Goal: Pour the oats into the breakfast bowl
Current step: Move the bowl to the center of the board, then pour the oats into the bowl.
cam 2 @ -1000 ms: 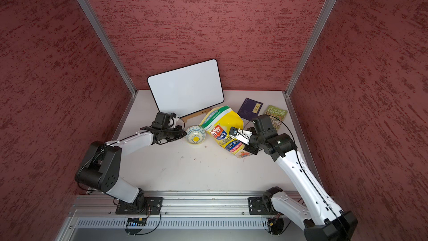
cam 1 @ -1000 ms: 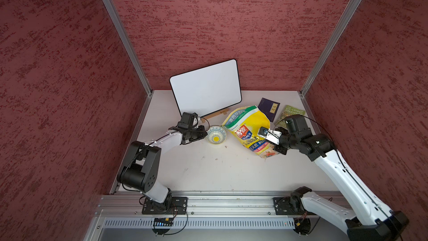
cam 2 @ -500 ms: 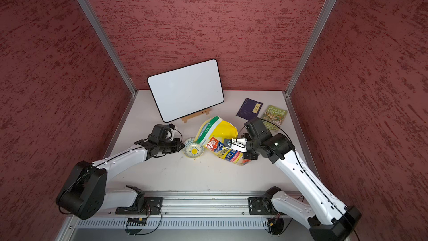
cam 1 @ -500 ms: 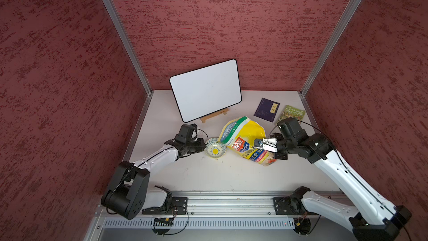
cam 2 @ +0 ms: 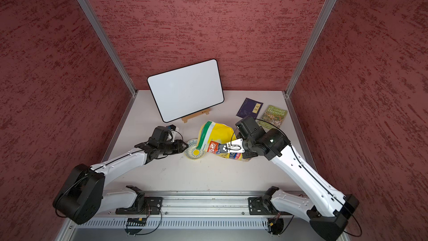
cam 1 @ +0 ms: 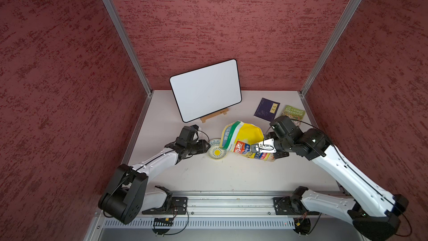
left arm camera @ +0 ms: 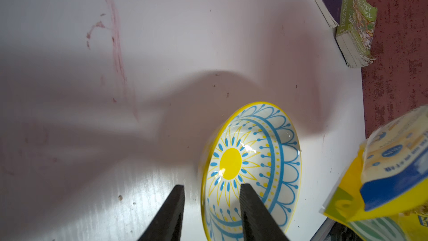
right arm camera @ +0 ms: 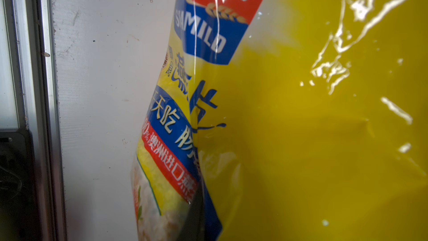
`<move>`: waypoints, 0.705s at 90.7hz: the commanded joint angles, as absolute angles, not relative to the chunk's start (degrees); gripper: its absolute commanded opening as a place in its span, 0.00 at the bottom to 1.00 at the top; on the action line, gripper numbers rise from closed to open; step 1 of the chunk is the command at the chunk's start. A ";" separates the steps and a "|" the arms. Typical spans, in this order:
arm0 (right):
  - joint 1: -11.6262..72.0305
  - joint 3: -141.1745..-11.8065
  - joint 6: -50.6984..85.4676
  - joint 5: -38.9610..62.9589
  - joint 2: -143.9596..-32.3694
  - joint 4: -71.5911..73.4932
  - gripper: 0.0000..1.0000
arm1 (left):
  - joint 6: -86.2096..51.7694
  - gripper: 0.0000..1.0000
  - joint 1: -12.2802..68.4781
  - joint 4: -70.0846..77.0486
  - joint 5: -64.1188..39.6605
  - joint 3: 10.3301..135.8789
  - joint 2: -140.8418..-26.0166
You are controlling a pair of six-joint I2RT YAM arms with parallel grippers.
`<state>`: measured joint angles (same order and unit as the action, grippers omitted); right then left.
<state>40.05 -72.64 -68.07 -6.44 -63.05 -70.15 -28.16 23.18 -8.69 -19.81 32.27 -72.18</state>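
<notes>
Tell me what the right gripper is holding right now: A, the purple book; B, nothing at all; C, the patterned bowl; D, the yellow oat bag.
D: in both top views the right gripper is pinched shut on the front of the yellow oat bag.

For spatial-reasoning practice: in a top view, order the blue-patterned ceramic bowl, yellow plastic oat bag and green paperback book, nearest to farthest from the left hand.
1. blue-patterned ceramic bowl, at the left hand.
2. yellow plastic oat bag, beyond the bowl.
3. green paperback book, back-right corner.
</notes>
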 commanded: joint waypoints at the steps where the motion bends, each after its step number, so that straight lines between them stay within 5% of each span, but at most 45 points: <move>1: 41.83 -78.57 -72.25 -12.37 -62.55 -66.31 0.00 | -27.49 0.53 22.12 -9.38 -18.19 31.93 -68.26; 20: 44.69 -81.84 -77.05 -17.96 -65.23 -66.65 0.00 | -27.98 0.66 18.56 -11.85 -17.11 32.53 -60.40; 64: 50.47 -85.08 -87.67 -30.35 -72.30 -62.10 0.00 | -28.83 0.66 13.60 -15.19 -18.67 30.84 -54.05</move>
<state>48.80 -81.19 -83.11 -22.00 -72.71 -69.63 -28.93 14.06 -13.78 -18.11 31.99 -55.22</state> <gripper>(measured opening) 0.107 0.662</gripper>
